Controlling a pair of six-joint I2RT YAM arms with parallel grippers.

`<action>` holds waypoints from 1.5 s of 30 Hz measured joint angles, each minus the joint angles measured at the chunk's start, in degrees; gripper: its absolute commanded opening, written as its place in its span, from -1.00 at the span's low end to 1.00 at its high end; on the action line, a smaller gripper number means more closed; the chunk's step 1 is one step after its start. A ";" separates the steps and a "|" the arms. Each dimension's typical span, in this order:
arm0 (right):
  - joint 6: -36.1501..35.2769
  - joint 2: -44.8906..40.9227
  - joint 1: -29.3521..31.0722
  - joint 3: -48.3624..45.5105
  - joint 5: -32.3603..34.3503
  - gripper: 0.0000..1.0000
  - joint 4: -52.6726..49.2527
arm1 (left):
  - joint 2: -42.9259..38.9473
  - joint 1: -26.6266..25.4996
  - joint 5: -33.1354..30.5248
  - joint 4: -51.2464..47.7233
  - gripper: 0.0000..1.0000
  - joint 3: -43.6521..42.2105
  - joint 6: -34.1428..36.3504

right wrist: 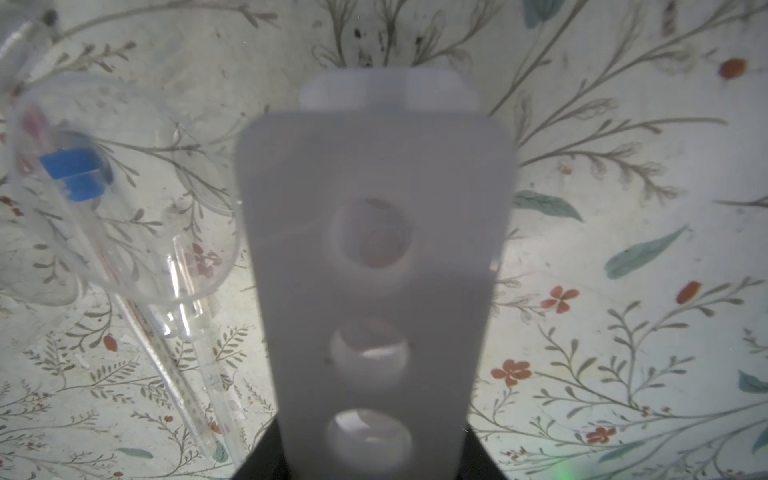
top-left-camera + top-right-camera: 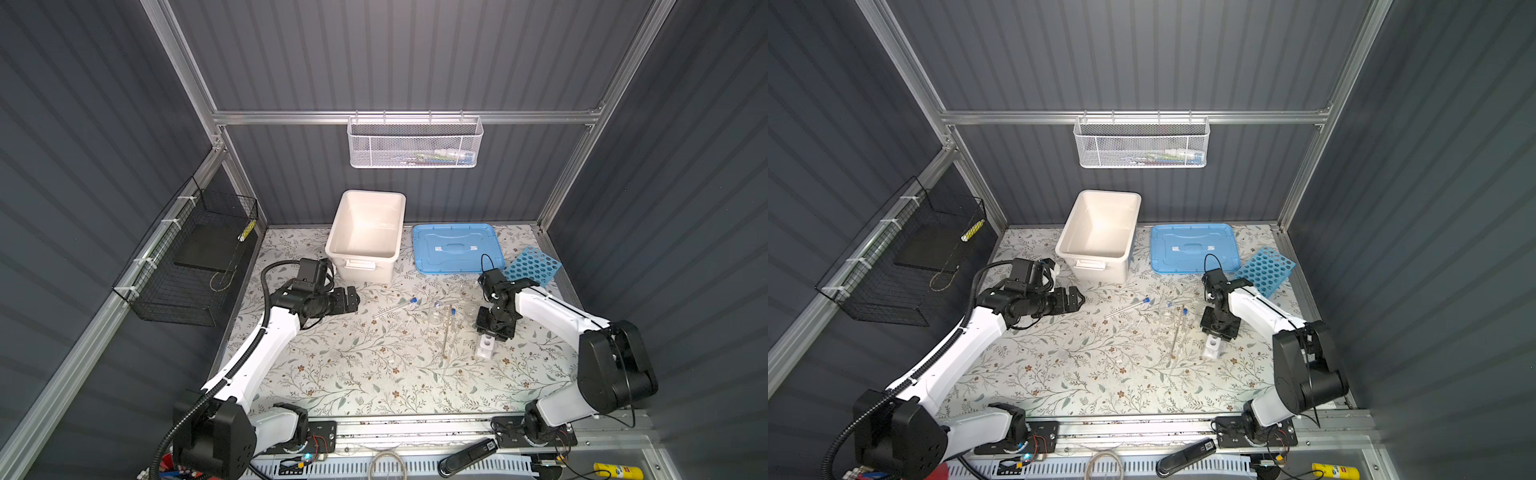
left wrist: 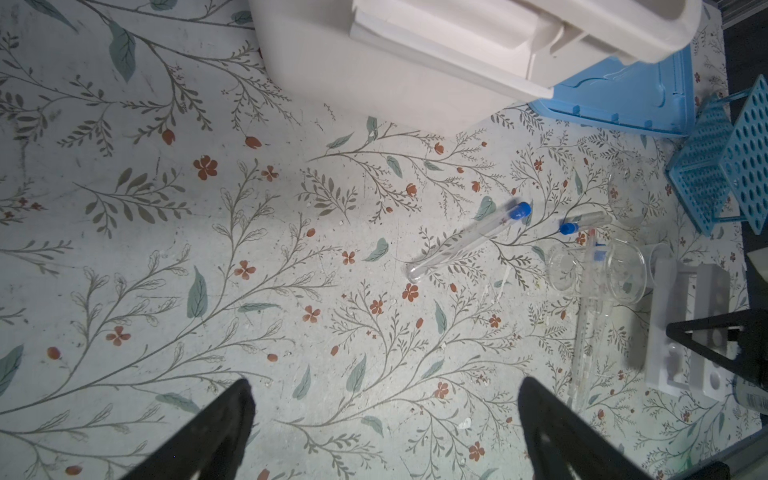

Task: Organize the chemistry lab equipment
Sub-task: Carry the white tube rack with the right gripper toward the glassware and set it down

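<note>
My right gripper (image 2: 493,332) is shut on the small white tube rack (image 2: 486,347); in the right wrist view the rack (image 1: 374,166) fills the space between the dark fingers of the gripper (image 1: 374,457). Just left of it lie clear beakers (image 2: 436,316), a thin glass rod (image 2: 446,340) and a blue-capped test tube (image 2: 395,307). The sky-blue many-holed rack (image 2: 532,265) leans at the back right. My left gripper (image 2: 354,298) hangs open and empty left of the tube; the left wrist view shows that tube (image 3: 465,241) beyond the gripper (image 3: 386,390).
A large white tub (image 2: 365,270) stands at the back centre, its blue lid (image 2: 455,247) flat beside it. A white mesh basket (image 2: 415,143) hangs on the back rail and a black wire basket (image 2: 195,257) on the left wall.
</note>
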 measured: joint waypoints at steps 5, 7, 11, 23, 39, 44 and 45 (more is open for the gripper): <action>0.37 2.51 1.42 -1.03 0.09 -0.64 2.08 | 0.07 -0.02 -0.02 -0.63 0.99 0.00 -0.15; 0.61 2.58 1.64 -1.79 0.15 -0.64 3.10 | 0.04 -0.04 -0.04 -0.96 0.99 0.00 -0.17; 0.81 2.36 1.64 -2.80 0.07 -0.58 4.52 | 0.04 -0.11 -0.04 -1.40 0.99 0.00 -0.17; 0.83 1.20 1.66 -4.39 0.00 0.04 5.60 | 0.07 -0.48 -0.09 -1.86 0.99 0.00 -0.17; 0.79 -8.66 1.70 -5.81 0.07 0.42 2.05 | 0.83 -5.20 -2.05 -4.92 0.99 0.90 -0.09; 0.81 -14.16 1.68 -5.29 1.27 0.42 -1.31 | 1.40 -10.51 -4.11 -6.01 0.97 3.10 -0.13; 0.79 -15.23 1.68 -4.92 1.57 0.42 -1.97 | 1.70 -11.80 -4.72 -6.23 0.96 3.74 -0.17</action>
